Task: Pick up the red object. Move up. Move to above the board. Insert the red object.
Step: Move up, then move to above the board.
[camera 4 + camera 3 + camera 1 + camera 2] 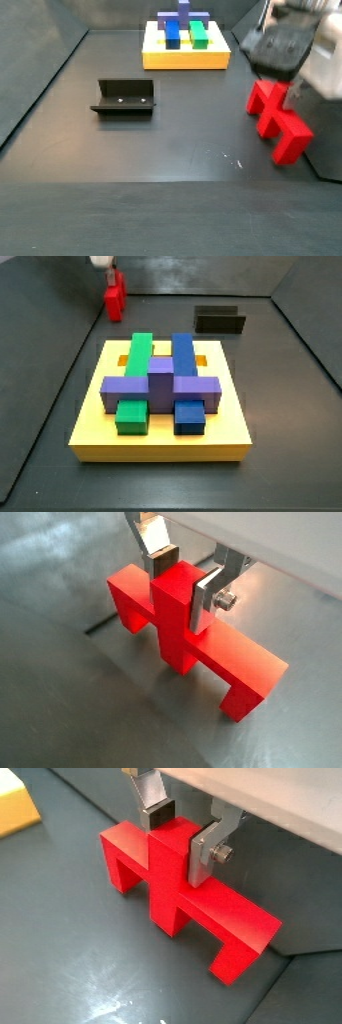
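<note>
The red object [221, 657] hangs from my gripper above the dark floor; it shows in both wrist views [160, 878] and both side views [115, 301] [274, 115]. My gripper [181, 587] reaches down over it, with the silver fingers [203, 853] on either side of the central stub, pads pressed against it. The gripper also shows in both side views [103, 264] [274, 55]. The board [94, 426] is a yellow slab bearing purple, green and blue blocks, well away from the red object. It also shows in a side view [187, 60].
The black fixture [221, 321] stands on the floor beyond the board, also seen in a side view [124, 97]. A yellow corner of the board [14, 808] shows in a wrist view. Dark walls enclose the floor.
</note>
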Tool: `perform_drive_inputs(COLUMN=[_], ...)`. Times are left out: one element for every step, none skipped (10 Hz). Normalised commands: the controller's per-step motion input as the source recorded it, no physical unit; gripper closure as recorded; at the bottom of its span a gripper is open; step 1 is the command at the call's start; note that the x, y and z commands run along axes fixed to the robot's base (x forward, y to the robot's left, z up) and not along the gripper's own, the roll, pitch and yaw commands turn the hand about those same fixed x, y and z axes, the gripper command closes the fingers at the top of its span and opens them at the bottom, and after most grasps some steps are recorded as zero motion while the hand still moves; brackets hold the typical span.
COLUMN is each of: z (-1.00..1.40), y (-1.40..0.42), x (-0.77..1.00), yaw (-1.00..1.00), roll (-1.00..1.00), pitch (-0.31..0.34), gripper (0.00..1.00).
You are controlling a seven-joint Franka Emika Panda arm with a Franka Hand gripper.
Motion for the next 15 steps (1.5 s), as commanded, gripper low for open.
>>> perform_drive_inputs(z=[0.55, 0.28, 1.4, 1.4, 1.4, 1.4, 1.4, 0.66, 0.28, 0.16, 0.15, 0.15, 0.16, 0.16, 0.16], y=[0.01, 0.02, 0.0, -0.01, -0.03, -0.02, 0.01, 0.0, 0.0, -1.4, -1.4, -1.4, -1.4, -1.4, -1.4], x=[-0.12, -0.08, 0.0, -0.01, -0.07, -0.07, 0.01, 0.05, 0.04, 0.66, 0.65, 0.66, 0.69, 0.7, 0.7], yaw=[-0.06, -0.03, 0.0, 0.01, 0.0, 0.0, 0.0, 0.0, 0.0, 1.0, 1.0, 1.0, 1.0, 1.0, 1.0], roll=[-0.01, 0.01, 0.0, -0.01, -0.01, 0.01, 0.01, -0.01, -0.02, -0.01, -0.01, 0.0, -0.02, -0.01, -0.01], pitch=[0.091, 0.067, 0.0, 0.01, 0.006, -0.002, 0.034, 0.119, 0.12, 0.029, 0.031, 0.039, 0.043, 0.05, 0.055], gripper=[1.0, 1.0, 1.0, 1.0, 1.0, 1.0, 1.0, 1.0, 1.0, 1.0, 1.0, 1.0, 1.0, 1.0, 1.0])
